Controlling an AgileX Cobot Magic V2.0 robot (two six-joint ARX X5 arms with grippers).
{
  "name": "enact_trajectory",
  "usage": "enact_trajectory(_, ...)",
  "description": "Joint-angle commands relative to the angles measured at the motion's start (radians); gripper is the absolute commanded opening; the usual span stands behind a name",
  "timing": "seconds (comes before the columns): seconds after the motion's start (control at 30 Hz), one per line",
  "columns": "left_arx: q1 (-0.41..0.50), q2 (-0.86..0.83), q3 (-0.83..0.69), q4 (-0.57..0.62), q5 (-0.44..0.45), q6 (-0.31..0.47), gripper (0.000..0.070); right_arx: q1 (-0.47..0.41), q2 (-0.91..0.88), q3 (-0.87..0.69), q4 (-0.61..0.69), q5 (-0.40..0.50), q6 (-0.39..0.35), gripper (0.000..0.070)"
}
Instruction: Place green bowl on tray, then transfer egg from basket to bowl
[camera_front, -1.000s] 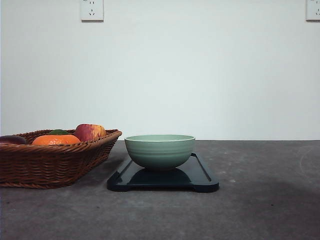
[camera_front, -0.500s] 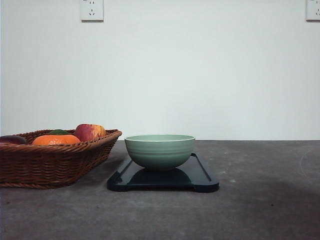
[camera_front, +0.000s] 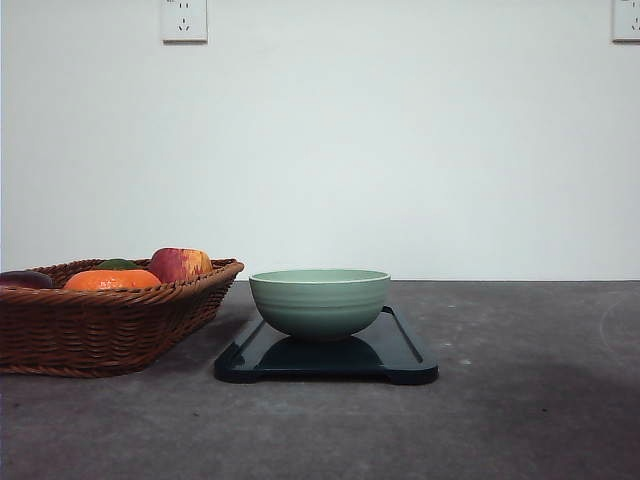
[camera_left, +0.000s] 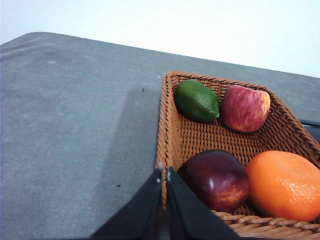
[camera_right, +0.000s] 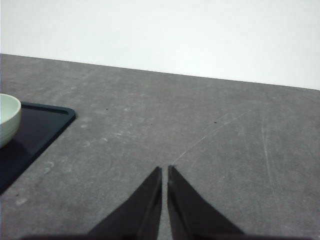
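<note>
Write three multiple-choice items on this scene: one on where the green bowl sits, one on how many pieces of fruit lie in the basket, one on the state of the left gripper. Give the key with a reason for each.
1. Where does the green bowl sit?
A. In the basket
B. On the tray
C. On the bare table

2. How many pieces of fruit does the left wrist view show in the basket?
A. Two
B. Four
C. Six

3. How do the fingers of the left gripper stand?
A. Shut, holding nothing
B. Wide open
C. Clamped on an apple

Key: 1 B, the bowl rests on the tray beside the basket. 2 B, a green lime, a red apple, a dark red fruit and an orange lie there. 3 A, the fingertips meet with nothing between them.
</note>
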Motion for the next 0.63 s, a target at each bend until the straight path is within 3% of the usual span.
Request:
enact_trajectory(0.0,0.001,-0.001,-0.019,-0.007,-0.003,0.011,0.0000,0.000,0.001,-0.004,0.011,0.000,0.013,0.0012)
enact_trajectory(0.6,0.001,-0.001,-0.019,-0.007,-0.003,0.011,0.0000,0.000,0.001,-0.004,0.011,0.000,0.013,0.0012)
